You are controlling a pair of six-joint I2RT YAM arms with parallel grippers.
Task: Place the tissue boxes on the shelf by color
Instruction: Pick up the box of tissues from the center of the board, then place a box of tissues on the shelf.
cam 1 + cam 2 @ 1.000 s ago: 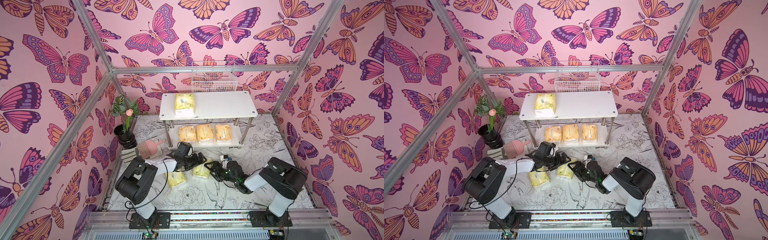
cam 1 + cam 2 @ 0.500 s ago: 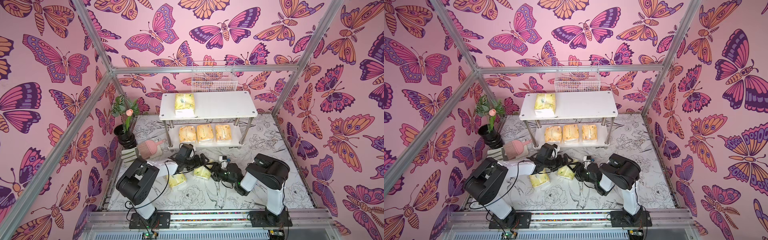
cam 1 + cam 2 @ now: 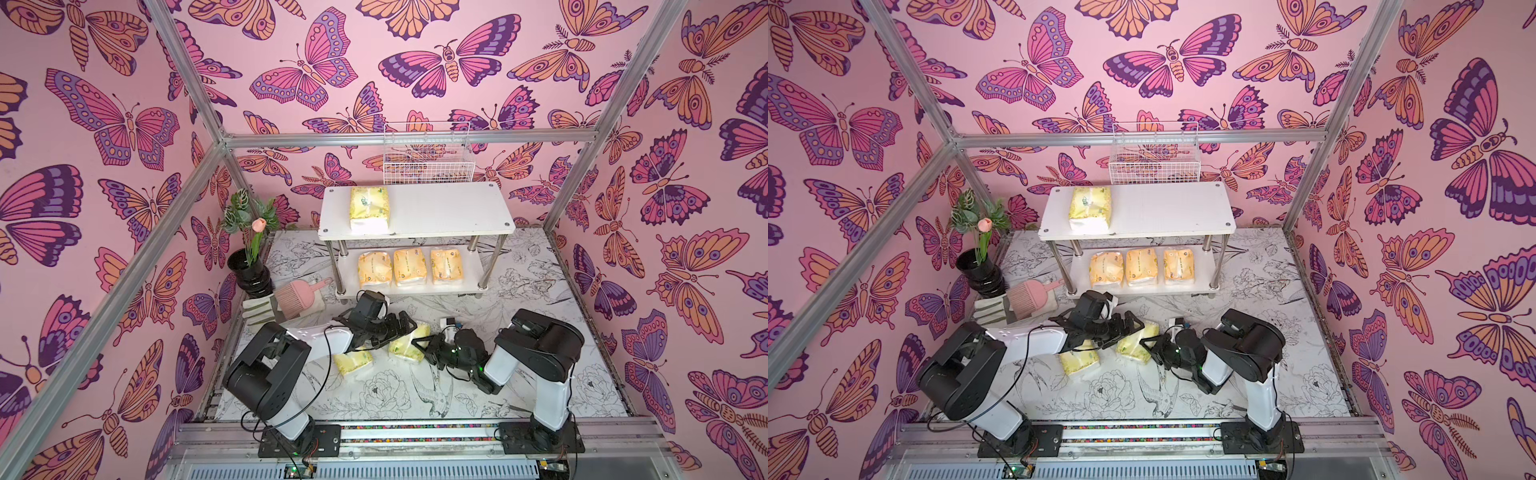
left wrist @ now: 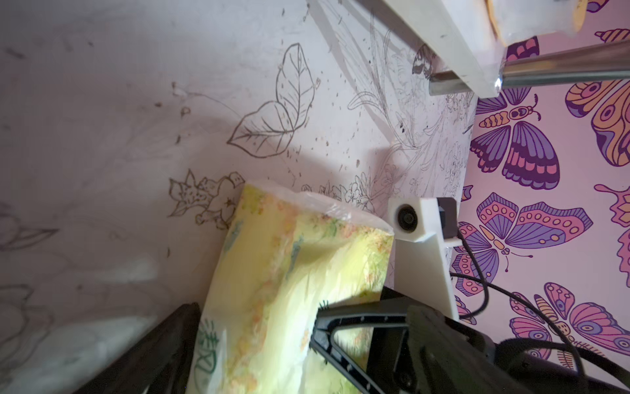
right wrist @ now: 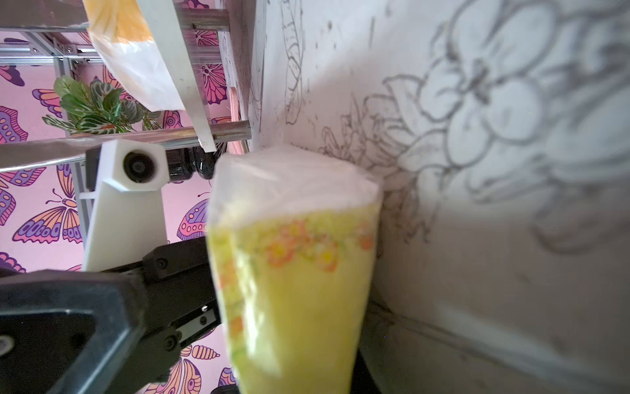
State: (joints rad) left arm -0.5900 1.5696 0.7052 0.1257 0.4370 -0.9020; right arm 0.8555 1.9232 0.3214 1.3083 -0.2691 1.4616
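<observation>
Three orange packs (image 3: 409,272) on shelf's (image 3: 457,208) lower board; left tool (image 3: 405,332) apart, right tool (image 3: 422,347) clamps yellow-green pack (image 3: 404,350).

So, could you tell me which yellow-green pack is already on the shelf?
The pack on the shelf's top board; the other two packs are off the shelf, down in front of it.

A staged robot lab booth: aluminium frame (image 3: 409,139), butterfly-print walls (image 3: 332,62), arm-mounting rail (image 3: 415,433).

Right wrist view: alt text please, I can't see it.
A yellow-green tissue pack fills the centre, against the floral mat and narrowing toward the camera as if pinched. Beside it is the left arm's white camera mount; behind, the shelf's lower board carries an orange pack.
</observation>
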